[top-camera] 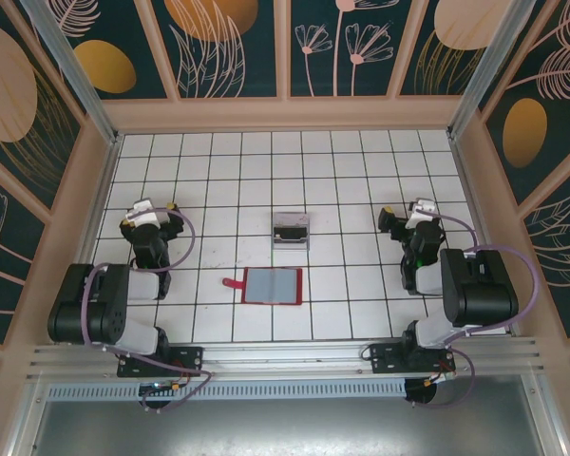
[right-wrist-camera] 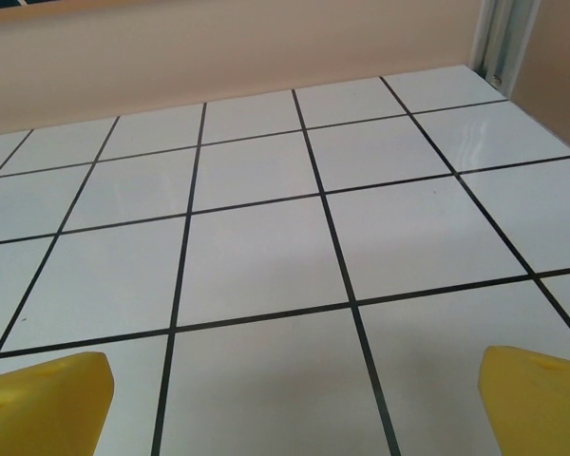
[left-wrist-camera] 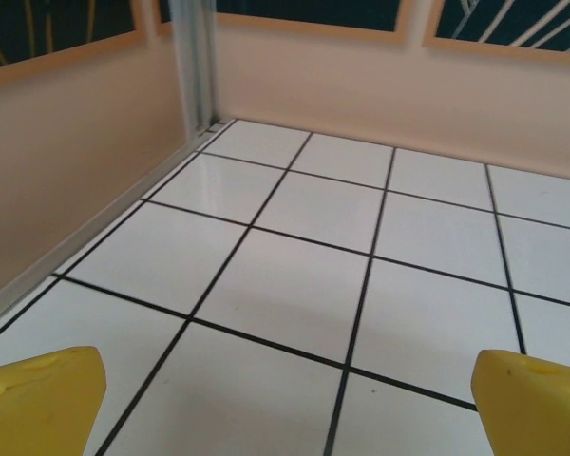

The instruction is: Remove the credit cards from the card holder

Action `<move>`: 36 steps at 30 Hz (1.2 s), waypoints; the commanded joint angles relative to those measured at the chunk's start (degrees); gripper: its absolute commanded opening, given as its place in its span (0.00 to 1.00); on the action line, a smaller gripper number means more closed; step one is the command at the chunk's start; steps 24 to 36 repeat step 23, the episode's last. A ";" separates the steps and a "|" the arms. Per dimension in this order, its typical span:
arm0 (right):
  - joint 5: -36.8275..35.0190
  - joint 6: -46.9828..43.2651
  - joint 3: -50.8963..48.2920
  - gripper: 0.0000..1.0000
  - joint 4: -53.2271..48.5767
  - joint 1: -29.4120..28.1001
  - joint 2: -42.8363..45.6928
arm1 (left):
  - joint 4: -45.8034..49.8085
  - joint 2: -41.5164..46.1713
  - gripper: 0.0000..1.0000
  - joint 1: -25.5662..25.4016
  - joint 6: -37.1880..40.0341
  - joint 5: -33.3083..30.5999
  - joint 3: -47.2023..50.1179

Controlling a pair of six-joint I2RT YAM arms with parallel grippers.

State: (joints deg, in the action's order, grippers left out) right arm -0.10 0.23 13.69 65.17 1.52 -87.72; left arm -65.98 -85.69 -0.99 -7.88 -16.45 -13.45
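The top camera looks steeply down from above and behind the arm bases [top-camera: 161, 361], far enough to take in the whole table [top-camera: 361, 157] and its walls [top-camera: 285, 114]. The left wrist camera sits low, close over the tiles [left-wrist-camera: 294, 294], facing the far left corner [left-wrist-camera: 207, 125]; its fingertips [left-wrist-camera: 38, 404] frame the bottom edge. The right wrist camera (equally low) faces the far right corner [right-wrist-camera: 484, 66]. Each wrist view shares its corner tiles and walls with the top view.
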 commanded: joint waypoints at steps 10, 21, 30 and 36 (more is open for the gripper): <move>0.27 0.67 -0.24 0.99 6.11 0.23 -0.39 | -7.81 -1.32 0.99 0.29 2.66 5.64 0.42; 0.48 0.56 -0.16 0.99 6.05 0.19 -0.51 | -7.43 -1.32 0.99 0.29 3.04 6.69 0.20; 0.55 0.63 -0.18 0.99 5.97 0.27 -0.41 | -7.45 -1.33 0.99 0.29 3.02 6.69 0.18; 0.55 0.63 -0.18 0.99 5.97 0.27 -0.41 | -7.45 -1.33 0.99 0.29 3.02 6.69 0.18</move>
